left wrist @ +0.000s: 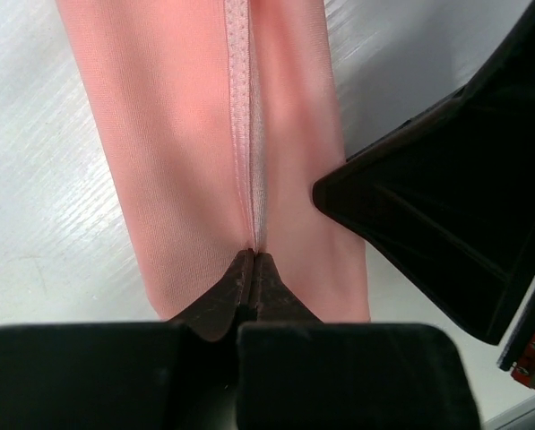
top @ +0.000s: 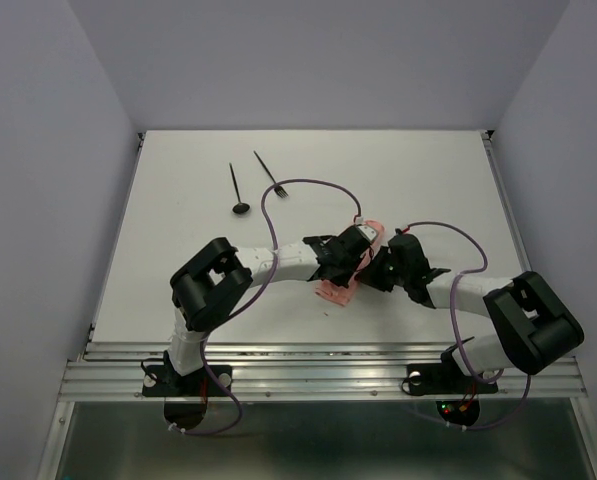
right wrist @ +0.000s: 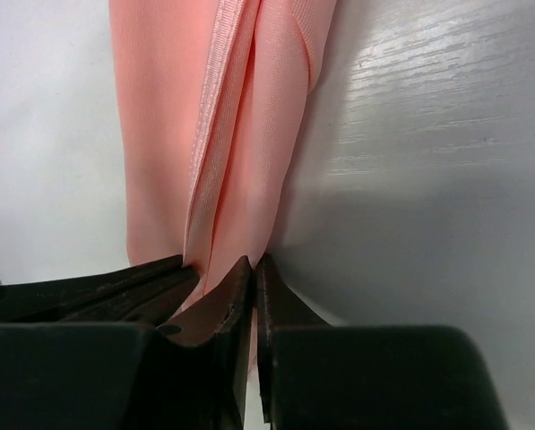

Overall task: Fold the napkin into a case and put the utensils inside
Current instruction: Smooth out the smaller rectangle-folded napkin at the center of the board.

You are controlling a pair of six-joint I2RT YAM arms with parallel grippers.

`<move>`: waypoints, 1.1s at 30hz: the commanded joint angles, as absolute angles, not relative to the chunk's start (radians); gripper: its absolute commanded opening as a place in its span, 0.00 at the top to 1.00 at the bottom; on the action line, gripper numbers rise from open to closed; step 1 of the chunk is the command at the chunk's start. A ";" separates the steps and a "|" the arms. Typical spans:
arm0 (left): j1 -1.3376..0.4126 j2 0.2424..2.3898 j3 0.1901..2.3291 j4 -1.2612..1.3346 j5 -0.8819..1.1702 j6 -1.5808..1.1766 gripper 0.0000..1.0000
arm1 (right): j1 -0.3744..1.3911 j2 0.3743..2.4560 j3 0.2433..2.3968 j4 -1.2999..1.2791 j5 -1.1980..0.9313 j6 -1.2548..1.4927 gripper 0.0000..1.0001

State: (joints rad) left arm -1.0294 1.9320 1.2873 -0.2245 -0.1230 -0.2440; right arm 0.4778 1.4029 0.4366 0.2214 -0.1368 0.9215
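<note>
Two pinches noted: my left gripper [left wrist: 252, 256] and right gripper [right wrist: 254, 262] were each closed tight on the napkin [left wrist: 173, 134]. Cloth looked thin, soft, limp; I judged its hemmed edge [left wrist: 238, 107] the surest hold.

You get even, diffuse light in the overhead view. The white table [top: 178, 200] reads bright and flat, without glare, and the arms throw only short, soft shadows under themselves. The fork [top: 271, 174] and spoon [top: 237, 190] at 11 o'clock are sharp but tiny.

In your left wrist view the napkin [left wrist: 177, 161] is crisp mid-frame with its hem stitching clear. The left gripper [left wrist: 252, 269] at 6 o'clock is blurred and featureless black.

In your right wrist view a broad soft shadow darkens the table from 3 to 5 o'clock. A pale sheen picks out its grain at 1 o'clock, and the right gripper [right wrist: 254, 269] at 6 o'clock is out of focus.
</note>
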 commanded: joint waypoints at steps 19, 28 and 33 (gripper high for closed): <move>-1.000 1.881 1.362 -0.158 0.070 -0.279 1.00 | 0.472 1.413 0.417 0.298 -0.150 0.930 0.99; -0.951 1.864 1.339 -0.117 0.184 -0.302 1.00 | 0.472 1.402 0.426 0.287 -0.146 0.928 0.99; -0.931 1.871 1.322 -0.086 0.258 -0.318 1.00 | 0.472 1.393 0.423 0.279 -0.141 0.927 0.99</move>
